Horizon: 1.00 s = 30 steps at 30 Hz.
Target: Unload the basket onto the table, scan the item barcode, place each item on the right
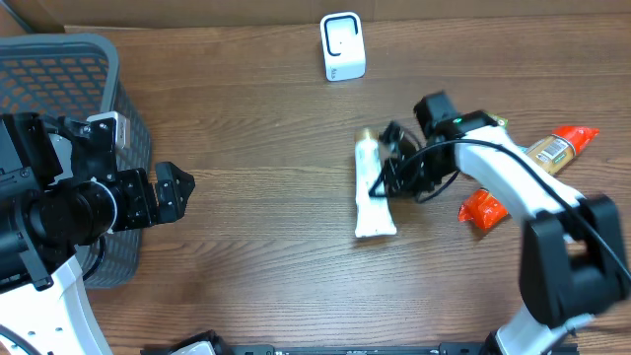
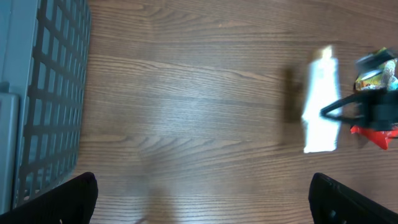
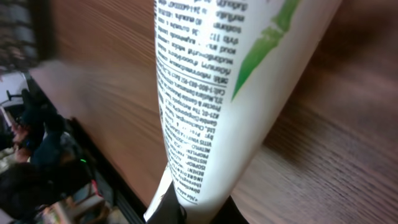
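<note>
Left claw (image 1: pixel 180 185) wide open; right claw (image 1: pixel 390 168) pinched shut, arm outstretched.

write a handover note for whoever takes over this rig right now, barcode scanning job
Left gripper: open, empty, beside the grey basket.
Right gripper: shut on the white tube, which is lifted off the table.
White scanner: upright at the far edge, apart from the tube.
Done: tube gripped.
Left: show its barcode to the scanner.

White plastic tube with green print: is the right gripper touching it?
Touching. Right wrist view: the right gripper pinches the flat end of the white plastic tube.
</note>
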Each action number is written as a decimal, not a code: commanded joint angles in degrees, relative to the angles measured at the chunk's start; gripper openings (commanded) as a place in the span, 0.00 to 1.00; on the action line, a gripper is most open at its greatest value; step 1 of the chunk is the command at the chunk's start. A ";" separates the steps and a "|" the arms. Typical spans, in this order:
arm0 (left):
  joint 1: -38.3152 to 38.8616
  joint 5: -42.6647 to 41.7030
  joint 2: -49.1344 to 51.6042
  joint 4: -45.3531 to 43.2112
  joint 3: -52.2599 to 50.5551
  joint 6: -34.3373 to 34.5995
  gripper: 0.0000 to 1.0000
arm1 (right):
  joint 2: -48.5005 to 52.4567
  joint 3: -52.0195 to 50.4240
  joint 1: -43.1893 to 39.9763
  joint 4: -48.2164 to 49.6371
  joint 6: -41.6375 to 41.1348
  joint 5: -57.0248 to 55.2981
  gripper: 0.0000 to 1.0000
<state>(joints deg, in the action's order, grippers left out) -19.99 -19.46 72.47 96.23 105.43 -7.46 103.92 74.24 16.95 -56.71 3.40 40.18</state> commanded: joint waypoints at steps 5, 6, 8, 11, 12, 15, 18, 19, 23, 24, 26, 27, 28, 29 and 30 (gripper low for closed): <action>-0.24 0.00 0.20 -0.07 0.00 -0.44 1.00 | -16.39 6.21 -0.20 -1.60 0.94 6.23 0.04; -0.24 0.00 0.20 -0.07 0.00 -0.44 0.99 | -17.38 6.21 -0.20 -1.75 0.92 6.23 0.04; -0.24 0.00 0.20 -0.07 0.00 -0.44 0.99 | -19.45 6.21 -0.20 -2.16 0.76 6.25 0.04; -0.24 0.00 0.20 -0.07 0.00 -0.44 1.00 | -21.66 6.21 -0.20 -2.16 -0.37 6.25 0.04; -0.24 0.00 0.20 -0.07 0.00 -0.44 1.00 | -22.05 6.25 -0.20 -2.19 -0.37 6.23 0.04; -0.24 -0.02 0.20 -0.07 0.00 -0.44 1.00 | -22.82 6.51 -0.20 -2.64 -0.37 6.58 0.04; -0.24 0.00 0.20 -0.09 0.00 -0.44 1.00 | -22.86 6.58 -0.20 -2.60 -0.42 6.60 0.04; -0.24 0.00 0.20 -0.07 0.00 -0.44 1.00 | -22.84 6.58 -0.20 -2.51 -0.81 6.29 0.04; -0.24 0.00 0.20 -0.07 0.00 -0.44 1.00 | -22.47 8.33 0.39 -2.36 -6.08 -3.69 0.03; -0.24 0.00 0.20 -0.07 0.00 -0.44 1.00 | -21.97 9.79 0.83 -3.02 -6.64 -6.54 0.03; -0.24 0.00 0.20 -0.07 0.00 -0.44 1.00 | -19.98 14.29 2.08 -4.48 -8.09 -13.62 0.03; -0.24 0.00 0.20 -0.07 0.00 -0.44 1.00 | -18.99 16.17 2.62 -4.85 -8.37 -16.11 0.03; -0.24 0.00 0.20 -0.07 0.00 -0.44 1.00 | -17.31 19.08 3.56 -5.40 -8.37 -19.85 0.03; -0.24 0.00 0.20 -0.07 0.00 -0.44 0.99 | -15.32 22.14 4.55 -5.95 -8.37 -23.76 0.03; -0.24 0.00 0.20 -0.07 0.00 -0.44 1.00 | -12.92 25.70 5.73 -6.73 -8.37 -28.24 0.03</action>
<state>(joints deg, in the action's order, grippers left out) -19.99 -19.44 72.47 96.23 105.43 -7.46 87.09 90.00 19.77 -63.70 -3.53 25.91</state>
